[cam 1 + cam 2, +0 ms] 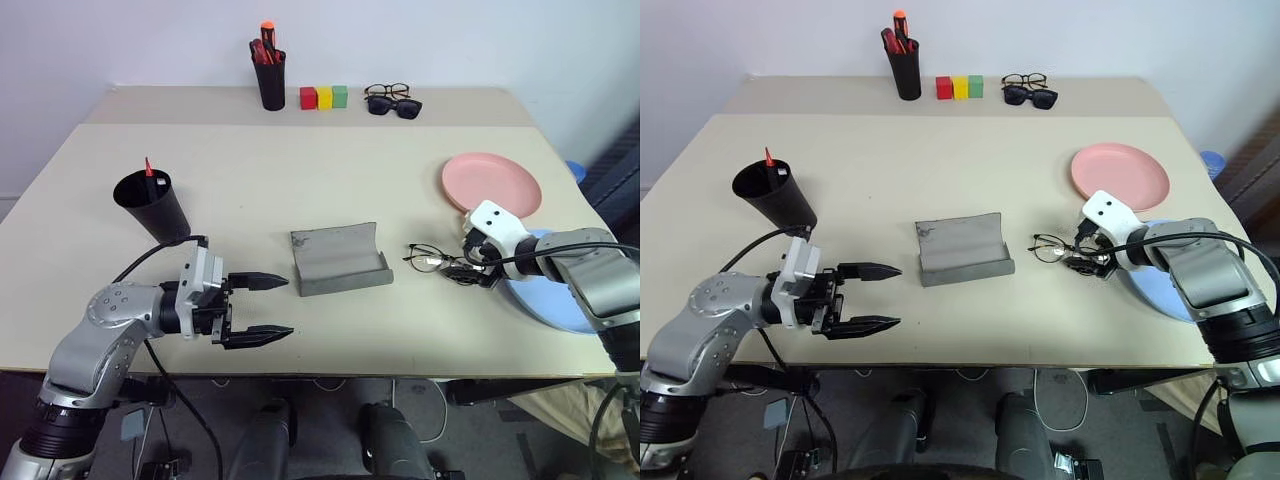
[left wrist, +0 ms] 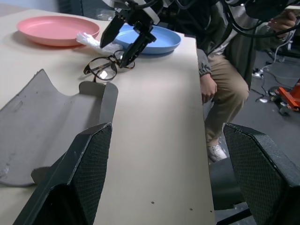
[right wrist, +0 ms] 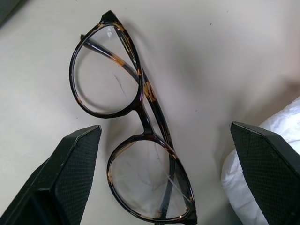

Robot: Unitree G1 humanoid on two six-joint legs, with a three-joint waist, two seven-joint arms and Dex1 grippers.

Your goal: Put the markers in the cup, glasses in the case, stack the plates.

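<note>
Lying folded on the desk (image 1: 300, 180), the glasses (image 1: 428, 258) sit directly under the right hand (image 3: 164, 164), whose two black fingers stand spread wide to either side of them without gripping; seen close, the thin rims are dark with amber flecks and the lenses clear. Beyond that hand's far side rests the salmon pink plate (image 1: 492, 182), and the light blue plate (image 1: 545, 300) lies under its forearm, close to the desk's near right edge; both plates hold nothing, and something white (image 3: 262, 183) lies just beside the glasses. Between the two hands the grey case (image 1: 338, 260) lies open like a trough, with nothing in it, a little apart from the glasses. The left hand (image 1: 262, 308) hovers low near the front edge, its fingers parted and holding nothing, pointing toward the case. Just behind that hand stands the black cup (image 1: 152, 204), with a red marker (image 1: 148, 166) poking out of it. At the desk's far edge are a narrower pen holder (image 1: 270, 78) full of red and orange markers, three coloured blocks (image 1: 323, 97) and two further pairs of spectacles (image 1: 392, 99). Bare desk lies around the case. A seated person (image 2: 220, 70) is off the right edge.
</note>
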